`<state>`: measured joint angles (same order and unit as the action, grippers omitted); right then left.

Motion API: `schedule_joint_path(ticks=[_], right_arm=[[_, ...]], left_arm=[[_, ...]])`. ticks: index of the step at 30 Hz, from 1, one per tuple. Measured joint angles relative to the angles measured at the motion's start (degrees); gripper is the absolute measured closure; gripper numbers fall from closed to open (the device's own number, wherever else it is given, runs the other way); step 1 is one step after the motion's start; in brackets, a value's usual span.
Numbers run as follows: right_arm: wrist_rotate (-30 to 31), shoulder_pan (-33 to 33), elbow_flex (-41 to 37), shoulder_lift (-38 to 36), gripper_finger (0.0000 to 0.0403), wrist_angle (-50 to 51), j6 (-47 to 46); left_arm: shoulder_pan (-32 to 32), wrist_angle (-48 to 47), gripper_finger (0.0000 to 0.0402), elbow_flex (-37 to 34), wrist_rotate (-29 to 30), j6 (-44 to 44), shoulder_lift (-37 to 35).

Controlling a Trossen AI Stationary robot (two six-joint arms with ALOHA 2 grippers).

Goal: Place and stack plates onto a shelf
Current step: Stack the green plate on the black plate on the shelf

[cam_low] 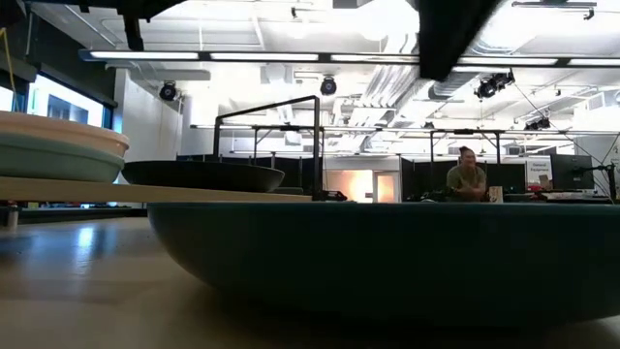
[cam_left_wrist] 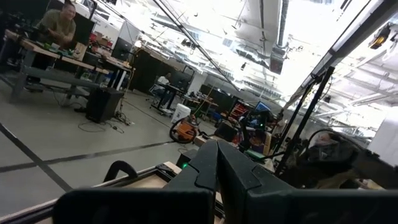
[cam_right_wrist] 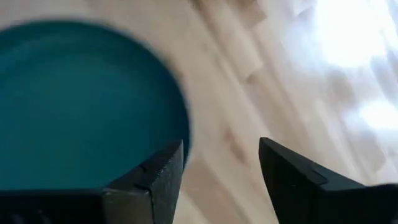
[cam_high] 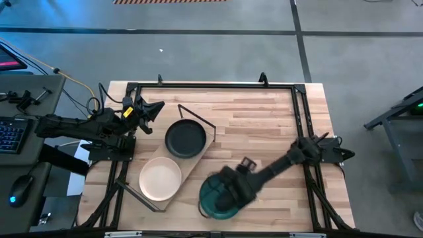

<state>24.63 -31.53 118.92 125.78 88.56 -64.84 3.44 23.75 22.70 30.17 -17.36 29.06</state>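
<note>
The dark teal plate (cam_high: 210, 201) (cam_low: 387, 262) sits on its base on the tabletop near the near edge. My right gripper (cam_high: 226, 190) (cam_right_wrist: 221, 146) is open over the plate's right side, one finger above its inside and one outside above the wood. The shelf (cam_high: 198, 162) (cam_low: 194, 191) lies slantwise at the table's left middle. It carries the black plate (cam_high: 185, 139) (cam_low: 203, 174) and the cream-white plate (cam_high: 160, 180) (cam_low: 58, 131). In the low view the cream-white plate rests on the pale sage green plate (cam_low: 48, 160). My left gripper (cam_high: 149, 112) (cam_left_wrist: 214, 149) is shut, raised at the table's left far side. My right gripper comes slanting down from the table's right. Its fingers stand on either side of the teal plate's rim (cam_right_wrist: 185, 124), with one finger (cam_right_wrist: 155, 180) over the inside and the other (cam_right_wrist: 298, 180) outside. Whether a finger touches the plate I cannot tell.
The shelf's black rod frames (cam_high: 198, 114) (cam_low: 266, 107) rise at its ends. Black rails (cam_high: 301, 119) run along the table's edges. Bare wood (cam_high: 264, 119) lies between shelf and right arm. People sit at desks in the room beyond (cam_low: 467, 179) (cam_left_wrist: 59, 25).
</note>
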Motion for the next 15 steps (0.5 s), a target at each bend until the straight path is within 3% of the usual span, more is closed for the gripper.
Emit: schedule_joint_path(ticks=[4,8,15], right_arm=[[-3.8,-3.1,-7.2,-2.6,0.0222,-2.0,-0.9],[-5.3,-4.1,-23.8,-12.2,0.023,-11.9,-1.7],[-4.7,-5.3,-57.2,-39.8,0.0231,-51.0,-2.2]], left_arm=[[0.0,0.0,0.0402,0.0,0.0,-1.1,0.0],[0.0,0.0,0.0401,0.0,-1.3,-2.2,0.0],[0.0,0.0,0.0402,0.0,-1.3,-3.6,0.0]])
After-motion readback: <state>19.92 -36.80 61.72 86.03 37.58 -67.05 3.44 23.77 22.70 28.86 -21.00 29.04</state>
